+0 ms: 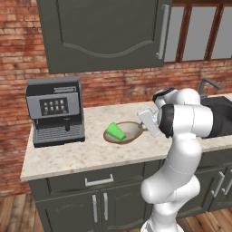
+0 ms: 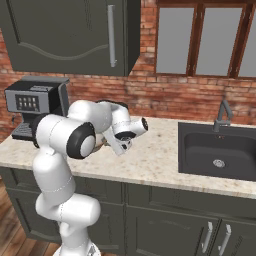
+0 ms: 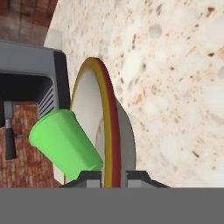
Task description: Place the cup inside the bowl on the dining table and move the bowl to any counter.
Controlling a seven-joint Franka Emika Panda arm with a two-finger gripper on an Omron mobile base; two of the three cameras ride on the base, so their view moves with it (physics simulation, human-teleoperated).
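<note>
Gripper: jaws narrow, clamped on the rim of the bowl; one finger inside the rim, one outside, per the hand view.
Bowl: on the counter, just right of the coffee machine; whether its base rests on the stone or hangs just above it cannot be told.
Cup: green, lying on its side inside the bowl, toward the bowl's left part.
Sink: dark basin set in the counter, well right of the bowl.
Wall cabinet: above the counter, door closed.
</note>
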